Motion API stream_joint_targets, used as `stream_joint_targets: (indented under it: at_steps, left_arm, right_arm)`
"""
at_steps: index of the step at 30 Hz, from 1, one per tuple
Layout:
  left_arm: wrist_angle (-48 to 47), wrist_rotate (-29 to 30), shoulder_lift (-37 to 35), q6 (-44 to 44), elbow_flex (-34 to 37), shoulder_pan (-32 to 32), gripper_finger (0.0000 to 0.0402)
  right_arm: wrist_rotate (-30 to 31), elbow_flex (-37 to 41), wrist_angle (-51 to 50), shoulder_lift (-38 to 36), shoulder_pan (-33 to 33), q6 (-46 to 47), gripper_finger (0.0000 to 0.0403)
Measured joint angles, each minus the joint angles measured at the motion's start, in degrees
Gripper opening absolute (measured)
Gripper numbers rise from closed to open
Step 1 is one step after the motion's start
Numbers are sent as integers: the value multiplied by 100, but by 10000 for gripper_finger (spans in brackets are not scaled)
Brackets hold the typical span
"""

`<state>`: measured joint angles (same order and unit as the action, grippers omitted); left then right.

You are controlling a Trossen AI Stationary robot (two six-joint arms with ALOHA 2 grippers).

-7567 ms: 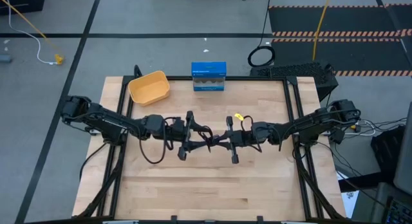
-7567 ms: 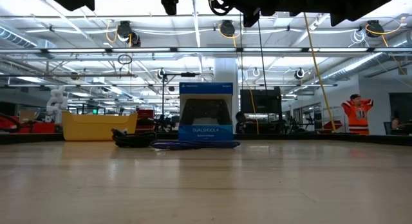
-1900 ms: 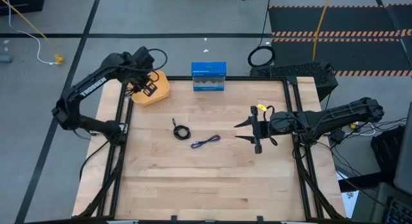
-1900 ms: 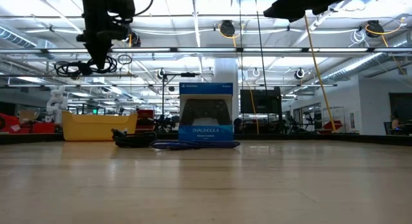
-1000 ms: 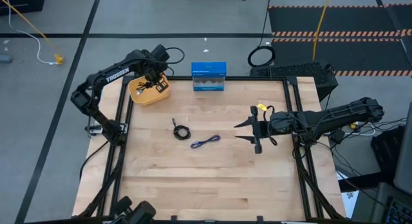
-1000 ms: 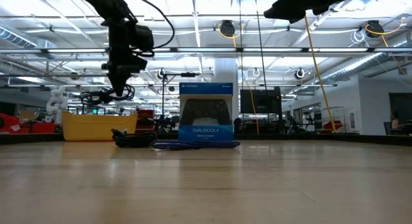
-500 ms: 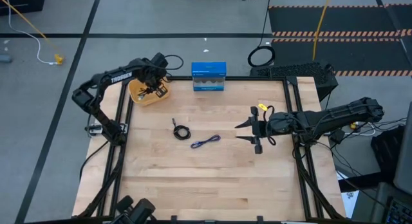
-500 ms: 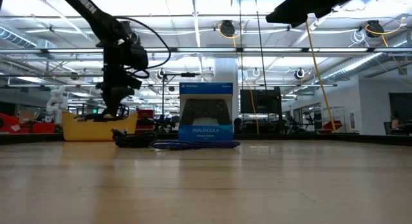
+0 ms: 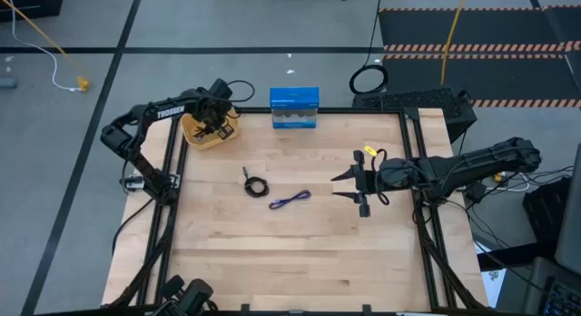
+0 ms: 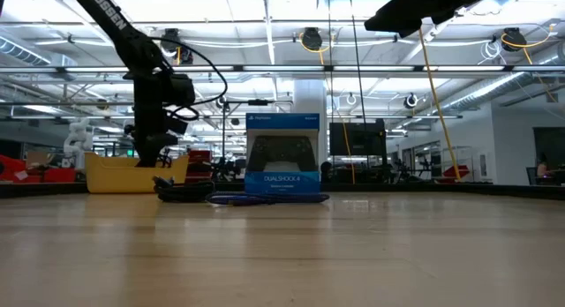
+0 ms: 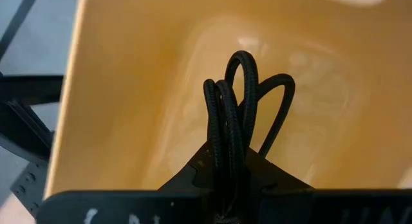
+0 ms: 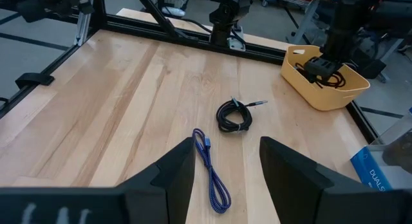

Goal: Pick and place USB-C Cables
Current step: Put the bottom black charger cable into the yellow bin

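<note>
over yellow bin [image 9: 201, 134], left tool [image 11: 226, 185] clamps black cable [image 11: 235, 114].

The left hand [image 11: 225, 185] grips a looped black cable [image 11: 241, 108] inside the yellow bin [image 11: 129, 89].

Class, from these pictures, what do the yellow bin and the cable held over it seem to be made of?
Yellow bin: probably moulded plastic, smooth, with soft glare and rounded corners. Black cable in the left hand: seemingly braided fabric sleeve, matte, finely ribbed texture.

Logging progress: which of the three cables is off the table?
The black cable in the left gripper, held in the yellow bin. The coiled black one and purple one lie on the table.
</note>
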<state>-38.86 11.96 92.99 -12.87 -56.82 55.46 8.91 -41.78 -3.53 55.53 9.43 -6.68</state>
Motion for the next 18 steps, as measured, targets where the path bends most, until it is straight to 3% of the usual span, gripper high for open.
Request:
stream_joint_targets:
  at_steps: [12,18]
  left_arm:
    - [319,-2,0,169,241,3,36]
    - [315,5,0,460,241,3,93]
  right_arm:
    - [2,-1,2,0,0,-1,169]
    - [2,0,2,0,0,-2,169]
